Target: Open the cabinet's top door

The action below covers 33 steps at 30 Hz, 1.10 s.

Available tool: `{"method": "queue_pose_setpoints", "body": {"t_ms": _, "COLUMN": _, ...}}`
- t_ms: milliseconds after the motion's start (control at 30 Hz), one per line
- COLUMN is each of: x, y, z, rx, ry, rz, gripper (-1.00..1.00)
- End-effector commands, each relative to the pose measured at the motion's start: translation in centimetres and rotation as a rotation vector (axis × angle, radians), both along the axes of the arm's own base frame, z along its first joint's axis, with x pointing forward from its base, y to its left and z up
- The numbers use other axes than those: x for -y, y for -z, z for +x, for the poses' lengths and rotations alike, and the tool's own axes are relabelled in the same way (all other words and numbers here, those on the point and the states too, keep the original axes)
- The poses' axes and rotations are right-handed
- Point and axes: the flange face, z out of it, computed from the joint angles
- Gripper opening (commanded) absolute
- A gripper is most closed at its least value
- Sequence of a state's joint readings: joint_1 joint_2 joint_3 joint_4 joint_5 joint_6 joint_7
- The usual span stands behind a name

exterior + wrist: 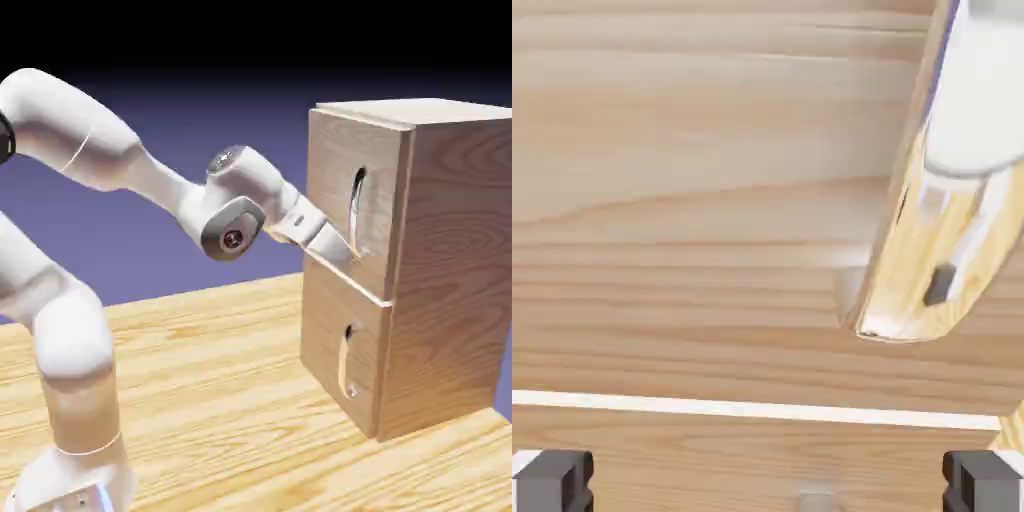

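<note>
Hand view shows the pincer (pixel 768 480) spread wide and empty, close before the top door (pixel 692 200), whose shiny handle (pixel 932 250) sits up and right. The cabinet (pixel 440 270) stands on the tabletop (pixel 220 400), both doors shut.

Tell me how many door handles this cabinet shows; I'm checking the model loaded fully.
2. One handle is on the top door, just beyond the end effector; the other is on the lower door. The cabinet's top and right side show none; its other faces are hidden.

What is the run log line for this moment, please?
gripper: open | at top door lower edge | handle: not gripped | door: shut
</note>
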<state>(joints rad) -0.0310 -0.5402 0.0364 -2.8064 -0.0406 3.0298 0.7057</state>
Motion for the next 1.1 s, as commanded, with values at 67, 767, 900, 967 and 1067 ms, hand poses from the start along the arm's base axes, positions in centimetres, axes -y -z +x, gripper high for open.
{"method": "queue_pose_setpoints", "body": {"t_ms": 67, "x": 0.9, "y": 1.5, "z": 0.8, "rx": -0.053, "ry": -0.071, "rz": -0.149, "gripper": 0.00}}
{"method": "queue_pose_setpoints", "body": {"t_ms": 767, "x": 8.9, "y": 13.8, "z": 3.0, "rx": -0.535, "ry": -0.761, "rz": -0.793, "gripper": 0.00}}
{"method": "queue_pose_setpoints", "body": {"t_ms": 900, "x": 10.4, "y": 15.8, "z": 2.9, "rx": -0.596, "ry": -0.924, "rz": -0.849, "gripper": 0.00}}
{"method": "queue_pose_setpoints", "body": {"t_ms": 967, "x": 11.1, "y": 16.7, "z": 2.7, "rx": -0.618, "ry": -1.006, "rz": -0.873, "gripper": 0.00}}
{"method": "queue_pose_setpoints", "body": {"t_ms": 1067, "x": 12.2, "y": 17.8, "z": 2.5, "rx": -0.641, "ry": -1.130, "rz": -0.906, "gripper": 0.00}}
